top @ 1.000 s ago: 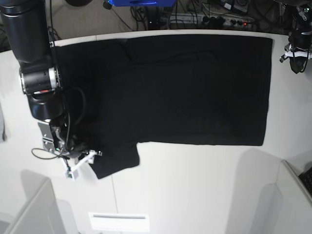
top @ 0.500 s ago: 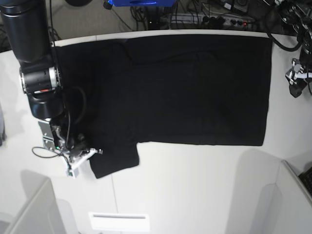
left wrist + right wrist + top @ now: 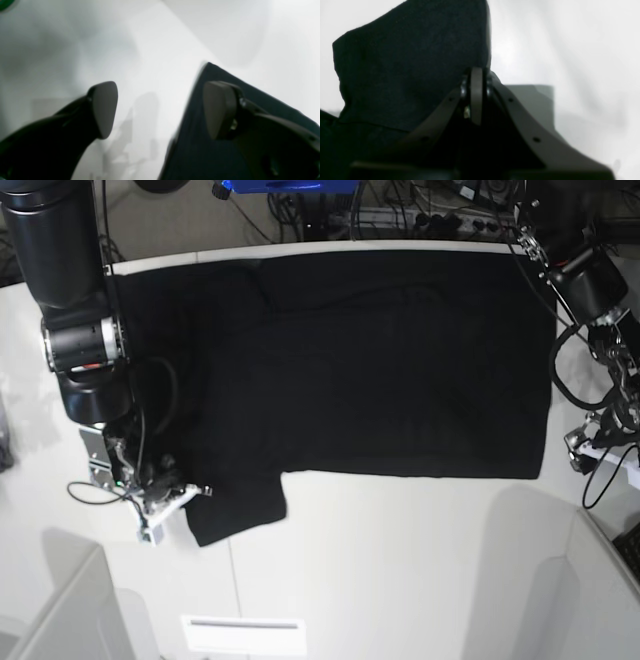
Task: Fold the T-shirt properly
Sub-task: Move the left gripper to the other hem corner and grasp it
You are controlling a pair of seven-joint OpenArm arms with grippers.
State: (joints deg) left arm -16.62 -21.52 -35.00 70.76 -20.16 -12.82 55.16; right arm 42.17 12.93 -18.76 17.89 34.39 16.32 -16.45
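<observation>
Jaws first: left gripper (image 3: pixel 160 110) is released, pads wide apart, nothing between them. Right gripper (image 3: pixel 476 96) is clenched, pads pressed flat together at the sleeve edge of the shirt (image 3: pixel 380 360). From the wrist view it looks like cloth is pinched, but I can't see fabric between the pads, so treat that as a judgement.

Key relation for the left jaws: the shirt's near hem corner sits just under and beyond the right-hand pad, while the other pad is over bare desk (image 3: pixel 155 57). So the cloth edge runs between the two pads, skewed to one side. My read is that the jaws need to shift toward the cloth before closing, or they'll catch only the outermost edge.

Shirt lies flat, plain black side up, long axis running across from one set of jaws to the other. Sleeve and collar end is at the right jaws, hem end at the left jaws. Each arm is nearest its own end.

Materials:
- shirt: matte black knit, soft, limp, faint creases near the collar; will sag and drag if lifted by one corner
- desk: smooth white, slightly glossy, low friction
- pads: dark, rounded, teardrop-shaped, smooth faced

Sleeve at the right jaws is raised a bit, edge curling up against the pad.
</observation>
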